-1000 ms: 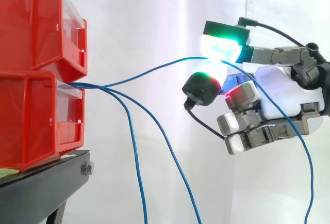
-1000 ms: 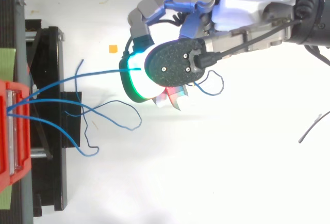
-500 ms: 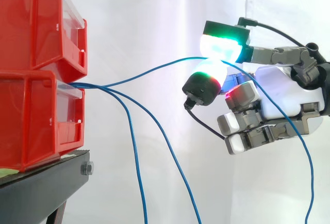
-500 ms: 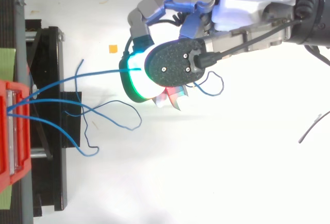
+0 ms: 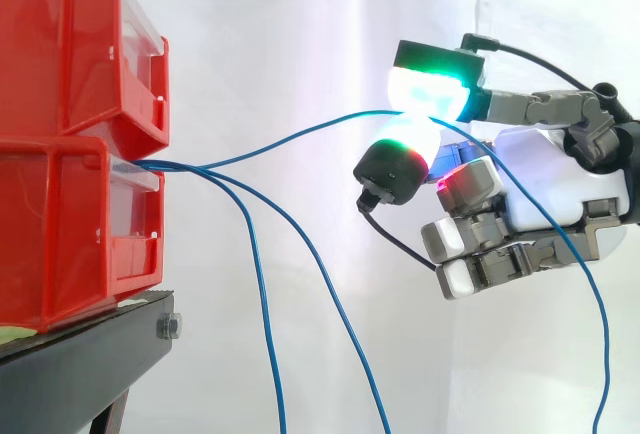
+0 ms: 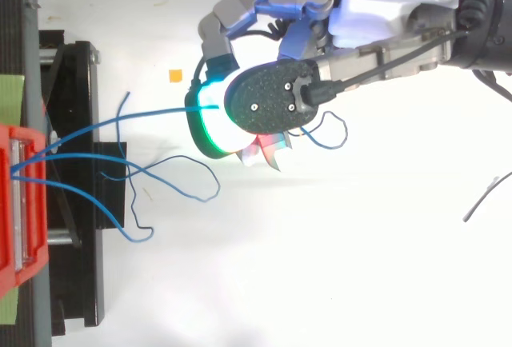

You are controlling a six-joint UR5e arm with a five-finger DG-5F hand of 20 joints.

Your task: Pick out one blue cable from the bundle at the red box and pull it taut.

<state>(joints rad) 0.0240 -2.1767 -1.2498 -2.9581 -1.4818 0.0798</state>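
At the left of the side view, the upper bin (image 5: 70,44) sits stacked on the lower bin (image 5: 70,224), which rests on the stand (image 5: 80,374). The hand (image 5: 550,184) is to their right, well apart. One cable (image 5: 300,134) runs from the lower bin's front up to the hand, between two pads (image 5: 430,89), then drops behind it. Two other cables (image 5: 262,304) hang between bins and hand.

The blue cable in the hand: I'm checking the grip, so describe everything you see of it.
A thin, smooth blue cable. It leaves the front of the lower red bin and rises in a gentle curve, not straight, to the hand, where it is pinched between glowing pads. Past the pinch it drapes over the hand and hangs down.
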